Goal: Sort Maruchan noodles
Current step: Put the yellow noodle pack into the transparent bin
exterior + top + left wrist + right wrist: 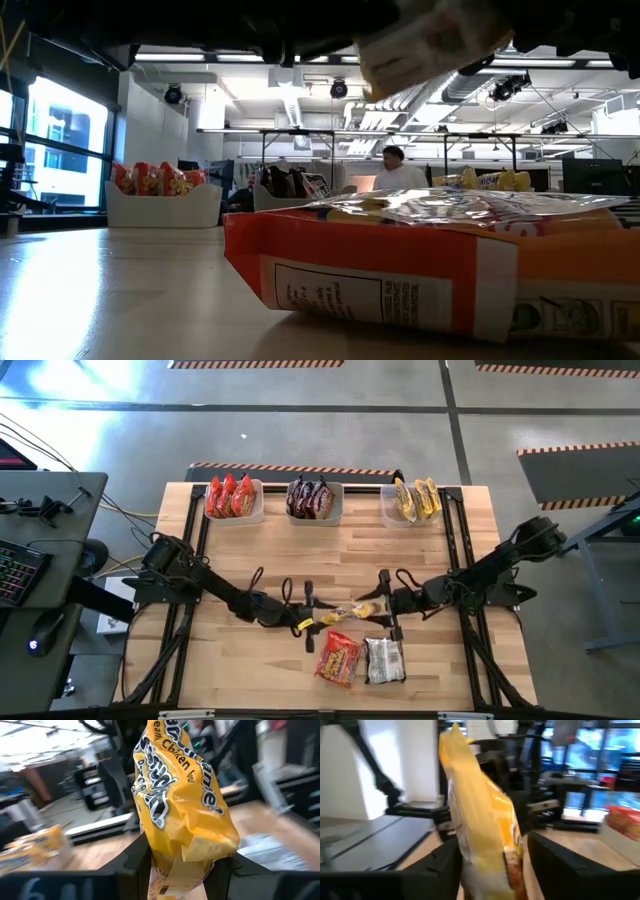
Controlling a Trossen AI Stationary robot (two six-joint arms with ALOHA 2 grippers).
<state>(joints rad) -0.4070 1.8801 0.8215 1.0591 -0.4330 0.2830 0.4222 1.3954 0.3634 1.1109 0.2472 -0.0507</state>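
Observation:
A yellow noodle packet hangs in the air between my two grippers, above the middle of the table's near half. My left gripper comes from the table's left and is shut on the packet's left end. My right gripper comes from the right and stands open, with the packet's other end between its fingers. A red packet and a silver packet lie flat on the table just nearer than the grippers. The low view shows the yellow packet overhead. My left gripper pinches the yellow packet's near end between its two fingers, coming level from the table's left. The packet stands out beyond the fingers toward the right arm, crumpled and clear of the table. My right gripper has the packet's end between its open fingers. A gap shows on one side; whether the other finger touches, I cannot tell.
Three pale bins stand along the far edge: one with red packets, one with dark packets, one with yellow packets. Bare wood lies between the bins and the grippers. A person shows in the room beyond the table.

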